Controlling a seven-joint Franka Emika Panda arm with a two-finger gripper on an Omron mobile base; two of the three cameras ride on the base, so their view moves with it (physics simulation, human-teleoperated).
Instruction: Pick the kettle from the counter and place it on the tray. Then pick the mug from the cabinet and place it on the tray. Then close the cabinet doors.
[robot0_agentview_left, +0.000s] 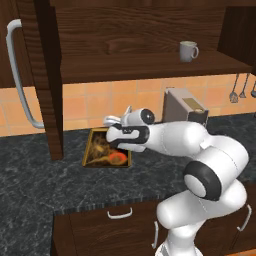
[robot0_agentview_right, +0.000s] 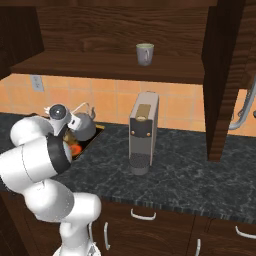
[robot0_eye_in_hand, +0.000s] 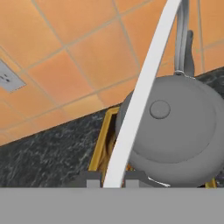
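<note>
Open cabinet (robot0_agentview_left: 140, 30) above, doors (robot0_agentview_left: 42, 75) swung wide, mug (robot0_agentview_left: 188, 51) standing on its shelf. Dark table (robot0_agentview_right: 190, 175) below, carrying tray (robot0_agentview_left: 87, 152). Over that tray, kettle (robot0_agentview_right: 84, 127) hanging by its wire handle, pinched between nearly closed fingers (robot0_eye_in_hand: 110, 178).

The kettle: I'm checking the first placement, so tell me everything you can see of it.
The kettle is squat, grey and metal-looking, with a domed lid, a small round knob and a thin arched wire handle. It stands upright over the tray, near the tiled wall. The gripper is shut on the handle, whose pale band runs between the fingertips. Whether its base already rests on the tray cannot be told.
</note>
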